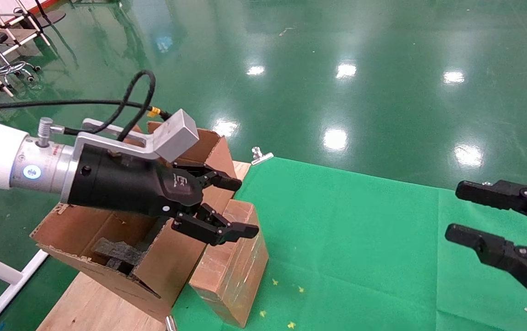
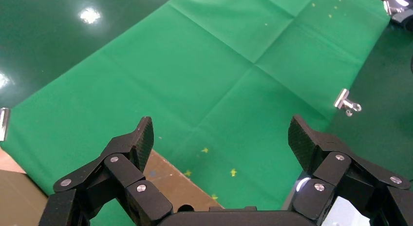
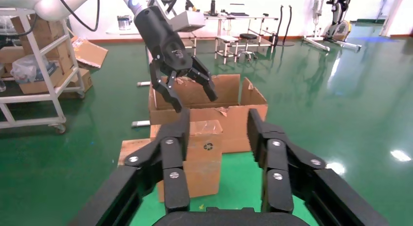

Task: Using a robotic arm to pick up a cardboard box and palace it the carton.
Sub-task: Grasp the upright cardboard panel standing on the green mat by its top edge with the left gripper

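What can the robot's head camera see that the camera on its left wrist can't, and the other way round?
Only the head view shows the carton with its black foam, and the right gripper, open, off to the side. Only the left wrist view shows a silver clip at the cloth's near edge. Both show the open left gripper above the cardboard box and the green cloth.

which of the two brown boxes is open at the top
The carton, the larger one with upright flaps, under the left hand. The smaller cardboard box beside it is taped shut.
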Controlling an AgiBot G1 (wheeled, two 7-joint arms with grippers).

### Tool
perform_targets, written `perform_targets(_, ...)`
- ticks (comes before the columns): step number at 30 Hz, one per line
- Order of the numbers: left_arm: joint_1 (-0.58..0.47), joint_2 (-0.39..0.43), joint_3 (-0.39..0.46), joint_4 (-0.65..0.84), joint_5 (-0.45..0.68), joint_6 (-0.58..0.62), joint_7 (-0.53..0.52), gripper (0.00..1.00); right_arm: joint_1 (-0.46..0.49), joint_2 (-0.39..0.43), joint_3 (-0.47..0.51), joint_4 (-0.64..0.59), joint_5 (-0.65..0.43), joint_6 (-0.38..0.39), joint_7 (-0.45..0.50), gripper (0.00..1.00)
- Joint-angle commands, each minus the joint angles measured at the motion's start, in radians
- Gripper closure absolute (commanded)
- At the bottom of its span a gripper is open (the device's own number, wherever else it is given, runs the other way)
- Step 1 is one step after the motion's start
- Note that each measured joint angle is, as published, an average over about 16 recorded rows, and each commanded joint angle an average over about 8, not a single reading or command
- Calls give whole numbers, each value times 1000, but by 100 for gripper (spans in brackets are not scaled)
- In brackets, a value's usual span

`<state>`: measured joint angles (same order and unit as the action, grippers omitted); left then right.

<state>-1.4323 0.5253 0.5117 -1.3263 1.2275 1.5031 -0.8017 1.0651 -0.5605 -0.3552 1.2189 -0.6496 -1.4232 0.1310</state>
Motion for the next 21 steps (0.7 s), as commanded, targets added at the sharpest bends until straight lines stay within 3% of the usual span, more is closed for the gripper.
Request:
perform_targets(1, -16, 0, 10, -3, 18, 5, -25, 0, 0, 0, 0, 0, 0, 0, 0, 100)
perform_targets(9, -43, 12, 36, 3, 67, 26, -56, 0, 0, 0, 0, 0, 0, 0, 0, 100)
perform_targets(16, -185, 68, 172, 13, 231, 79, -283, 0, 0, 0, 0, 0, 0, 0, 0, 100)
perform_targets(21, -284, 97, 307, 23, 270, 89, -429, 0, 0, 0, 0, 0, 0, 0, 0, 100)
